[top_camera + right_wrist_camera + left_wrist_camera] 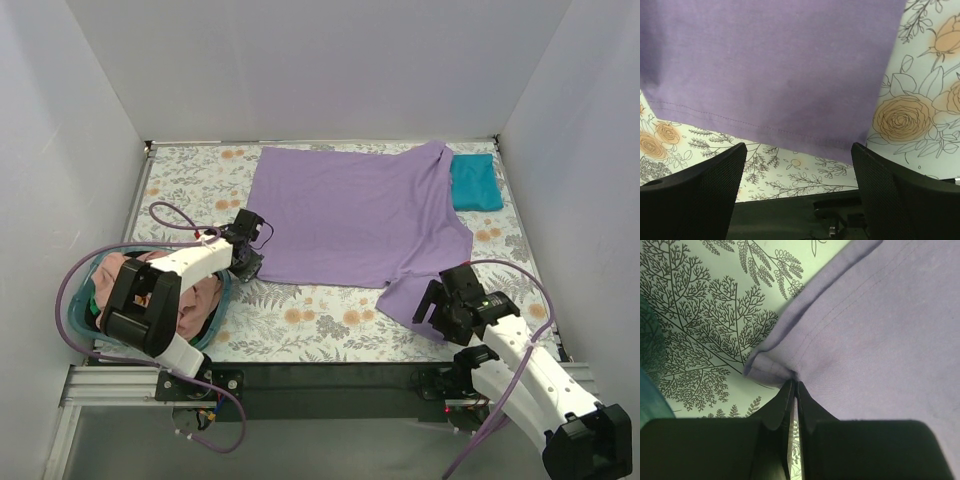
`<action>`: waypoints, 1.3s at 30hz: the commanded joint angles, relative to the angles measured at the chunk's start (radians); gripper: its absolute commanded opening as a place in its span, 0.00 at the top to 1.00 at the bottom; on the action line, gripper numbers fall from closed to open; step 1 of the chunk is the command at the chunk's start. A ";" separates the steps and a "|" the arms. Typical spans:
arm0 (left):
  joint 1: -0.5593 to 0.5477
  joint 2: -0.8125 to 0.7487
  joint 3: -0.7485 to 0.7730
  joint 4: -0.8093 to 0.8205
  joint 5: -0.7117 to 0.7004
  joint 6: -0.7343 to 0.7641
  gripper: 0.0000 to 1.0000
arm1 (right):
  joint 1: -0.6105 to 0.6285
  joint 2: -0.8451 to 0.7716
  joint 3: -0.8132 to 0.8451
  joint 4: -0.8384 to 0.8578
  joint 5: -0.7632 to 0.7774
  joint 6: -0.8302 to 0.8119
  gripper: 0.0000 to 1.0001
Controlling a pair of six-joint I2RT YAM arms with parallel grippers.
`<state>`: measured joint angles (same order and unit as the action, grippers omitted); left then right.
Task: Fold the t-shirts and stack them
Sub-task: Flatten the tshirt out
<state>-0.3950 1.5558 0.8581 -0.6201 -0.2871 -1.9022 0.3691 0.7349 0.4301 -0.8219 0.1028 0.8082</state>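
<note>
A lavender-purple t-shirt (pixel 350 215) lies spread flat on the flowered table cover (pixel 300 320). My left gripper (pixel 252 262) is shut on the shirt's near left hem corner (pixel 765 367), pinched between the fingertips. My right gripper (pixel 432 312) is open, just short of the shirt's near right sleeve (pixel 780 75), with the sleeve hem above the gap between its fingers (pixel 715 175). A folded teal-blue t-shirt (pixel 475 182) lies at the far right corner. Dusty pink t-shirts (pixel 195 300) sit bunched in the basket under my left arm.
A round teal plastic basket (pixel 82 325) stands at the near left, partly hidden by my left arm. White walls close in the table on three sides. The table's dark front edge (pixel 790 210) shows below my right gripper.
</note>
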 commanded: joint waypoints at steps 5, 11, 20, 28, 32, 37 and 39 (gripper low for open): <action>0.001 -0.049 -0.005 -0.003 -0.007 0.023 1.00 | 0.022 0.061 0.038 -0.037 0.106 0.055 0.10; -0.001 -0.037 0.001 -0.004 -0.012 0.023 1.00 | 0.028 0.161 -0.027 0.139 0.045 0.026 0.15; -0.001 -0.056 0.002 -0.029 -0.009 0.025 1.00 | 0.028 0.092 0.060 0.192 0.196 -0.001 0.99; 0.001 -0.225 -0.017 -0.055 0.031 0.035 1.00 | 0.028 -0.133 0.263 -0.049 0.374 0.016 0.99; -0.004 -0.310 -0.007 -0.096 0.060 0.061 1.00 | 0.028 -0.213 0.337 -0.144 0.382 0.037 0.99; -0.011 -0.416 -0.034 -0.144 0.066 0.049 1.00 | 0.028 -0.324 0.441 -0.252 0.368 0.069 0.99; -0.013 -0.465 -0.059 -0.167 0.077 0.042 1.00 | 0.027 -0.350 0.476 -0.313 0.386 0.078 0.99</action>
<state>-0.4030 1.1576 0.8322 -0.7155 -0.2256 -1.8622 0.3939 0.4248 0.8284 -1.0206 0.4435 0.8474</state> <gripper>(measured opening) 0.018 0.031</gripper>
